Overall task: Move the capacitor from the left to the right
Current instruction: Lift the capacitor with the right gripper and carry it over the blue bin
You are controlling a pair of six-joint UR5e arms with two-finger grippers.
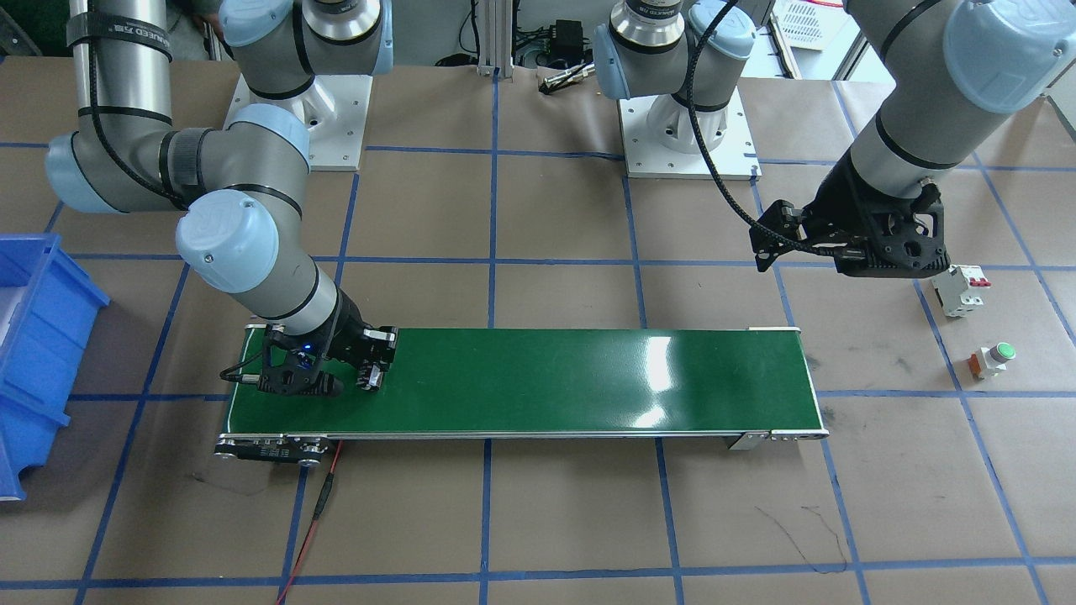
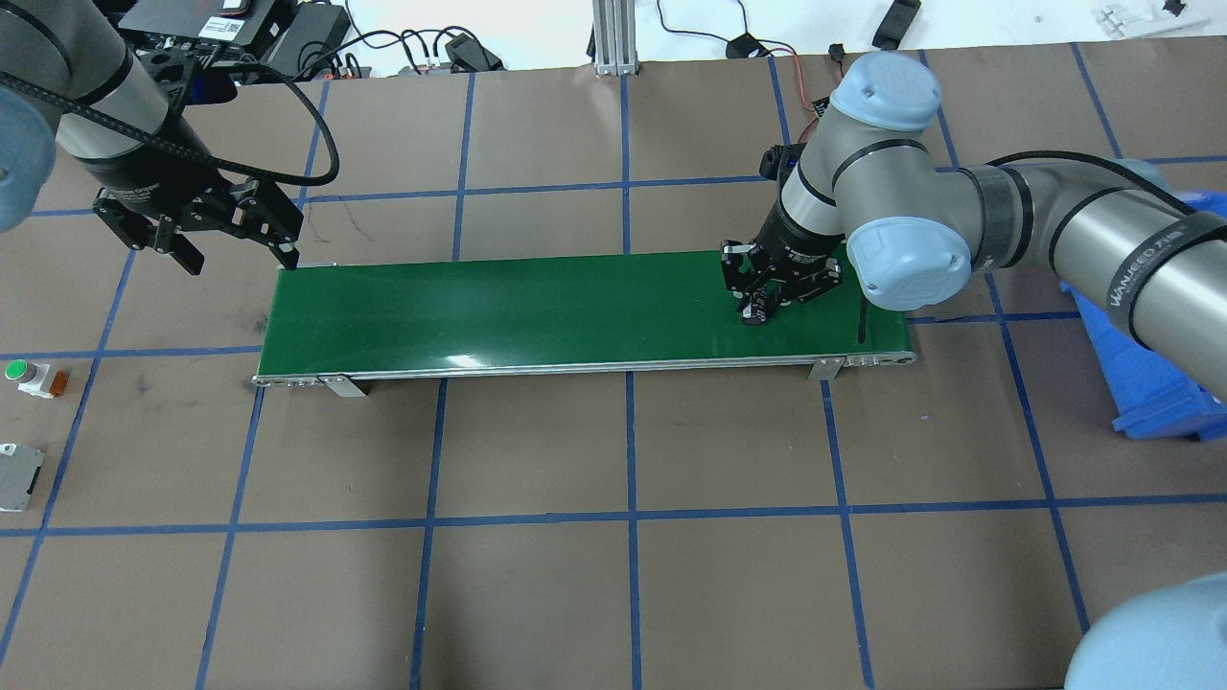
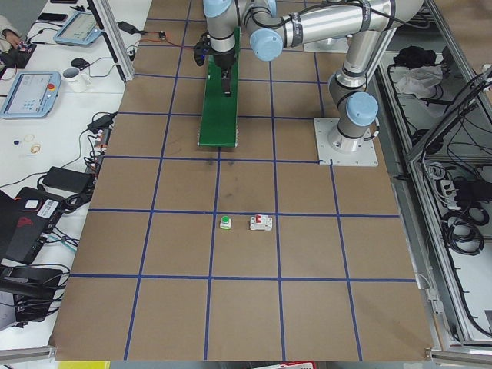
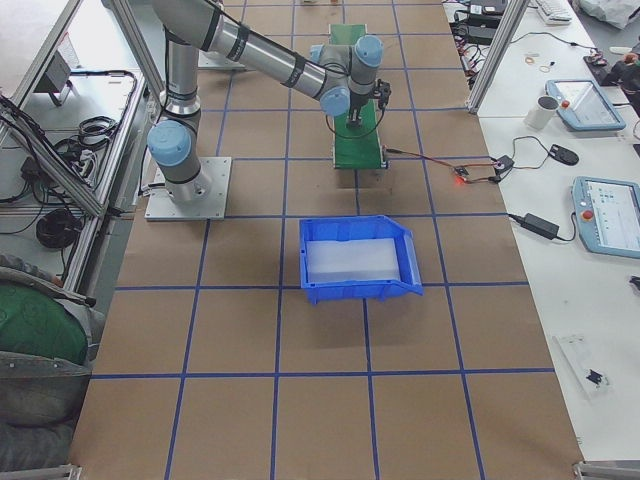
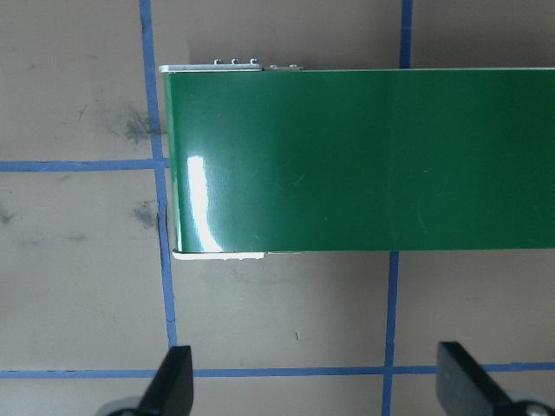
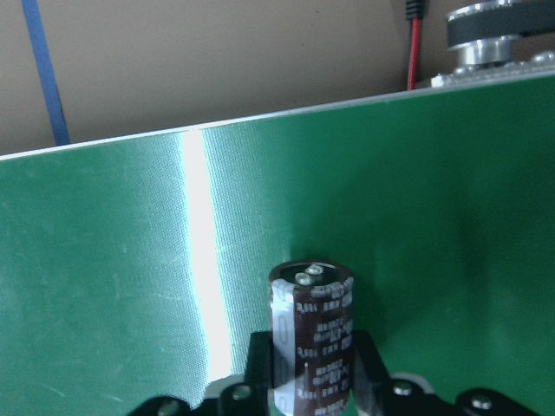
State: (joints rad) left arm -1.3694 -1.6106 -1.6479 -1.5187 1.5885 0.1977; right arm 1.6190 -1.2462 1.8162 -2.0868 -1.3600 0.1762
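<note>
In the front-facing view the right end effector (image 1: 370, 376) is low over the robot's right end of the green belt (image 1: 546, 378), fingers drawn in on something too small to name from here. A blue bin (image 1: 34, 353) sits on the counter (image 1: 572, 521) just past that end, which is probably where the load is meant to go. Overhead, the left end effector (image 2: 237, 247) hangs with fingers spread and empty at the belt's other end, beside its far corner. That looks like a way of staying clear of the right arm's work. The breaker (image 2: 19, 476) and button (image 2: 29, 376) lie on the counter further left, well apart from the belt. The left side view shows those two side by side in the foreground and the near arm bent over the belt. The right side view shows the bin squarely in line with the belt's end, handy for a short carry. The left wrist view confirms wide-open fingers with only bare belt and counter beyond them. The right wrist view settles it: the capacitor (image 6: 312, 334) is on its side, pinched across its sleeve between the fingers with its terminals in view. That hold should keep it from rolling. Whether it touches the belt I cannot tell.
</note>
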